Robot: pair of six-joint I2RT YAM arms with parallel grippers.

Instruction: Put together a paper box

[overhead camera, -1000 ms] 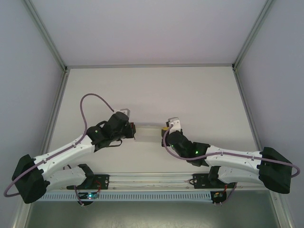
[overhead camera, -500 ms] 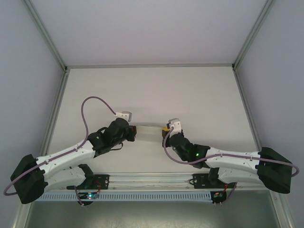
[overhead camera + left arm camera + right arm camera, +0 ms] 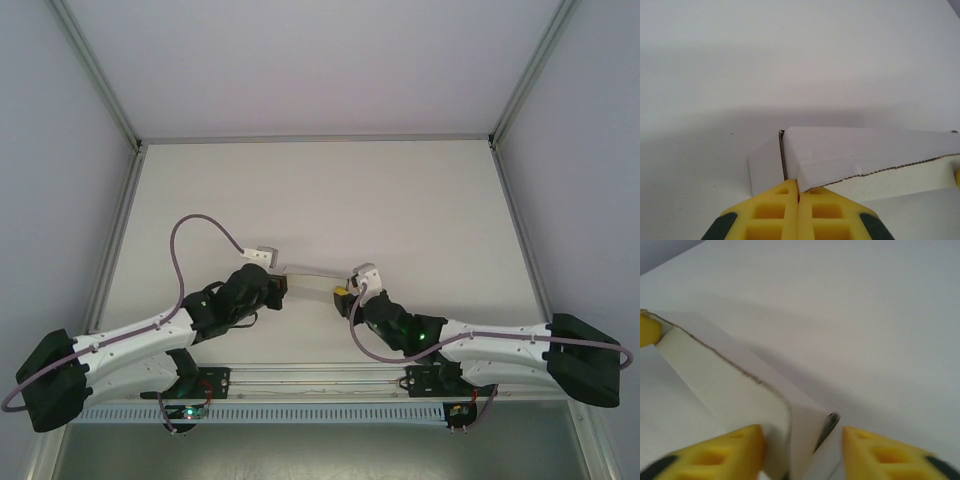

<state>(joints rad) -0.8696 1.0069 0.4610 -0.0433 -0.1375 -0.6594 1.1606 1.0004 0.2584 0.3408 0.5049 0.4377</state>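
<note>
The paper box [image 3: 312, 272] is a white, low, partly folded shape that spans between my two grippers over the near middle of the table. My left gripper [image 3: 280, 287] is shut on its left end. In the left wrist view the yellow fingers [image 3: 782, 200] pinch a corner of the box [image 3: 865, 150] where a flap edge meets the side wall. My right gripper [image 3: 341, 293] is at the box's right end. In the right wrist view its gripper [image 3: 801, 440] stands open, with the end of the box [image 3: 740, 385] between the fingers and a gap on the right side.
The white table [image 3: 320, 190] is walled by grey panels with metal frame rails on the left [image 3: 110, 260] and right [image 3: 525, 250]. A rail and a cable duct [image 3: 310, 410] run along the near edge between the arm bases.
My right gripper has opened and let go of the box's right end. Both arms have drawn lower and nearer to the front edge, the left still holding the box.
</note>
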